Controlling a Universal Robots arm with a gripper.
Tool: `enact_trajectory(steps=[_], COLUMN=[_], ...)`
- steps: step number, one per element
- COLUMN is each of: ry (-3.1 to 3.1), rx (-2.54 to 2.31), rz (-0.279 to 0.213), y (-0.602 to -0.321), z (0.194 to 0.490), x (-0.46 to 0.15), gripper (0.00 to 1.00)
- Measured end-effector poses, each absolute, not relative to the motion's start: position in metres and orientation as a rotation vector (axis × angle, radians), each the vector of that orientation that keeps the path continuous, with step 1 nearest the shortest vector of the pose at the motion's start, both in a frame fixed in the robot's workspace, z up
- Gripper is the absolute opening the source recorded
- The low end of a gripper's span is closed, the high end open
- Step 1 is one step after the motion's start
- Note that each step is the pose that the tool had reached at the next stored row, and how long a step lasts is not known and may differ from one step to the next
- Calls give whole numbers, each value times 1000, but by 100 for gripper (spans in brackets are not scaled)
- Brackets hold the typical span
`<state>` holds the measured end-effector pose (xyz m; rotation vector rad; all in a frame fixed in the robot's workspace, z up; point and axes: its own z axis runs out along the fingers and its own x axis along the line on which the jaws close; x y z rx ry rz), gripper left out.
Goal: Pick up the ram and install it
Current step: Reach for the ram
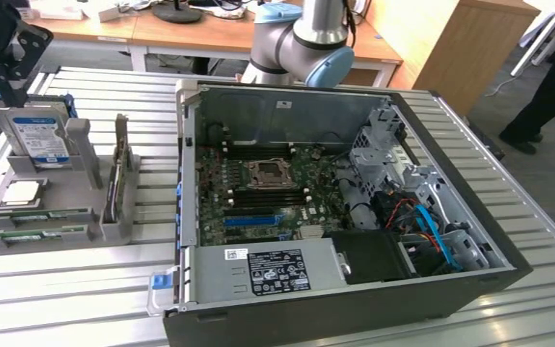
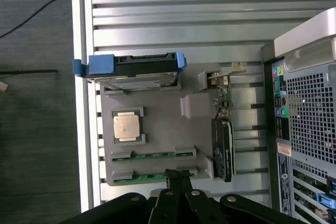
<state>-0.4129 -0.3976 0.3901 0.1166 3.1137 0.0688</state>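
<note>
Two ram sticks stand on edge in the grey holder (image 1: 84, 155) on the table at the exterior view's left, one (image 1: 54, 215) just behind the other (image 1: 35, 235). The wrist view looks down on the same green sticks (image 2: 153, 155) (image 2: 149, 177). My gripper (image 1: 8, 79) hangs high above the holder's far end, apart from everything. Seen from the wrist, its dark fingertips (image 2: 177, 174) are pressed together, shut with nothing between them, and they line up over the holder's ram end. The open computer case (image 1: 432, 217) lies in the middle with its motherboard (image 1: 258, 195) exposed.
The holder also carries a hard drive (image 1: 35, 137) in a blue frame, a processor chip (image 1: 19, 192) and an upright dark expansion card (image 1: 118, 170). The arm's base (image 1: 302, 36) stands behind the case. A person's legs (image 1: 548, 87) are at the far right.
</note>
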Motion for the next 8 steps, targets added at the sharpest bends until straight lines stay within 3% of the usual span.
enact_trajectory(steps=[8], ry=[3114], rx=[116], rz=[69], y=[-398], z=[390], x=[-418], gripper=[11])
